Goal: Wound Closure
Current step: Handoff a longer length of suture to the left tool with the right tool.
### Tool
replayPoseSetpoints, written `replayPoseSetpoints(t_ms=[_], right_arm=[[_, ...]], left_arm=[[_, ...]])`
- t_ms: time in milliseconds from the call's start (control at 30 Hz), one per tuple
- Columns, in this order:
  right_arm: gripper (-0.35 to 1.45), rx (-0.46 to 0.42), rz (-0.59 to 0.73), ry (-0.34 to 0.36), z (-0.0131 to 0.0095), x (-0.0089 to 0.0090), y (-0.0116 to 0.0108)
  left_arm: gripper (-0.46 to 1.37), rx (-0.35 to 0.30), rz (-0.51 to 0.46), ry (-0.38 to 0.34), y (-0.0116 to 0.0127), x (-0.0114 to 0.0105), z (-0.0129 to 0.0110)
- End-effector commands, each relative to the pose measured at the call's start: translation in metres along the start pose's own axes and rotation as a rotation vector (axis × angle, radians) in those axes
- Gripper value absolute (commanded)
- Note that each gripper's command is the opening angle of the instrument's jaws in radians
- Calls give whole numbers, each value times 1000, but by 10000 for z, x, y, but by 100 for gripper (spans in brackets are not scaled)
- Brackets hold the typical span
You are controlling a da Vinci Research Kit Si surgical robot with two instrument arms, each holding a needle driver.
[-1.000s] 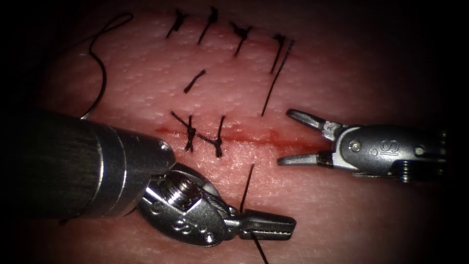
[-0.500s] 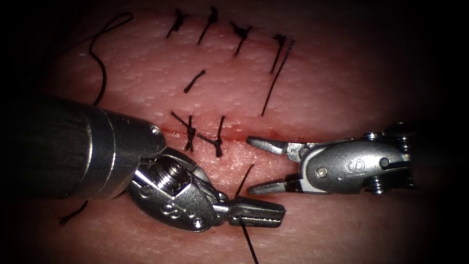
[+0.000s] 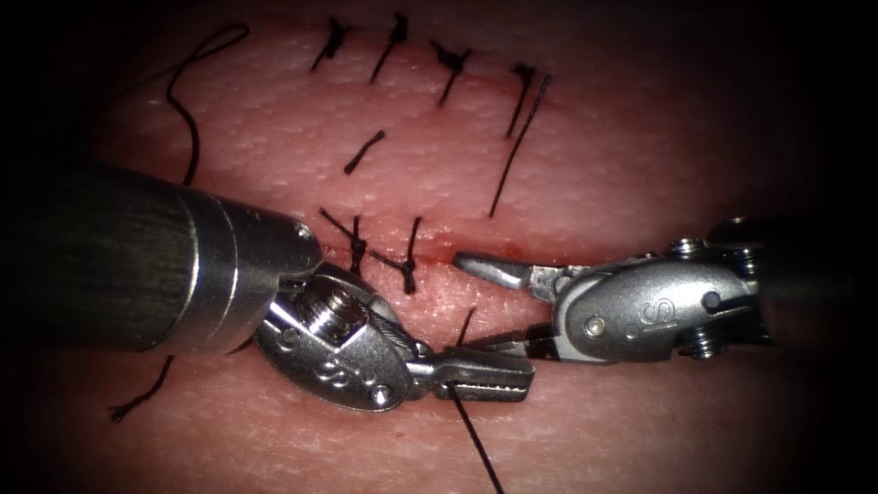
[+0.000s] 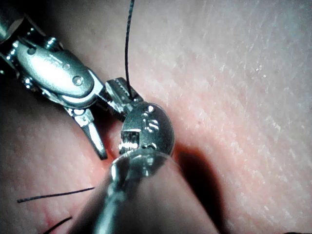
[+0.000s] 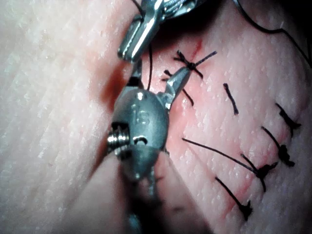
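On the pale pink tissue [image 3: 640, 137], its cut [image 3: 439, 245] streaked with red fluid [image 3: 512, 252], we see the left tool [image 3: 485, 375] with jaws clamped on the thread [image 3: 476, 448] below the cut. The right tool [image 3: 485, 306] sits with its jaws spread wide around that strand just above the left tool's tip, holding nothing. Two knotted stitches [image 3: 384, 256] cross the cut to the left

Black thread [image 3: 476, 448] and knots [image 3: 355, 245] on pink, pebbled tissue [image 3: 640, 146]; red fluid [image 3: 512, 249] streaks the cut.
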State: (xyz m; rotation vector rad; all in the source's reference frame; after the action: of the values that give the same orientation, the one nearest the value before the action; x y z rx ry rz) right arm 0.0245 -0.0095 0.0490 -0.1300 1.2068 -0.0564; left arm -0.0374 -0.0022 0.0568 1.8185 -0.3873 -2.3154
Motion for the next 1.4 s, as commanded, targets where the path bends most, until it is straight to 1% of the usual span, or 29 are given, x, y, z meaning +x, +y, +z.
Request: replayPoseSetpoints(t_ms=[33, 200, 300, 333, 400, 433, 467, 533, 567, 600, 633, 733, 933, 1300, 1367, 1400], right_arm=[[109, 9, 0, 13, 2, 0, -1], [96, 36, -13, 39, 7, 1, -5], [84, 53, -20, 55, 8, 1, -7], [70, 64, -25, 66, 8, 2, -8], [62, 69, -26, 70, 8, 3, -8], [46, 71, -27, 76, 8, 4, -9], [38, 72, -27, 81, 8, 5, -9], [11, 77, -27, 94, 7, 6, -9], [-5, 78, -26, 99, 7, 6, -8], [-13, 77, -26, 102, 7, 7, -8], [-34, 74, -27, 107, 7, 7, -7], [-35, 73, -29, 122, 7, 7, -7], [-35, 116, -45, 162, 6, 4, -7], [-35, 117, 19, 120, 6, -4, -2], [-35, 110, 38, 112, 6, -5, -1], [-35, 108, 44, 110, 6, -6, 0]], left_arm=[[-35, -5, 0, 0, 0, 0, 0], [-35, -3, -1, -2, 0, 0, 0], [-35, -3, -1, -2, -1, 0, 0], [-35, -3, -1, -2, -1, 0, 0], [-35, -3, -1, -2, -1, 0, 0], [-35, -3, -1, -2, -1, 0, 0], [-35, -3, -1, -2, -1, 0, 0], [-35, -5, -1, 0, -1, 0, 1], [-35, -4, -1, 0, -1, 0, 1], [-35, -4, -1, 0, -1, 0, 1], [-35, -6, -7, 2, -1, 0, 1], [-35, -6, -7, 2, -1, 0, 1], [-35, -7, -13, 3, -2, 0, 2], [-35, -6, -31, 3, -2, 0, 2], [-34, -6, -49, 2, -2, 1, 3], [-2, -5, -61, 2, -2, 1, 4]])
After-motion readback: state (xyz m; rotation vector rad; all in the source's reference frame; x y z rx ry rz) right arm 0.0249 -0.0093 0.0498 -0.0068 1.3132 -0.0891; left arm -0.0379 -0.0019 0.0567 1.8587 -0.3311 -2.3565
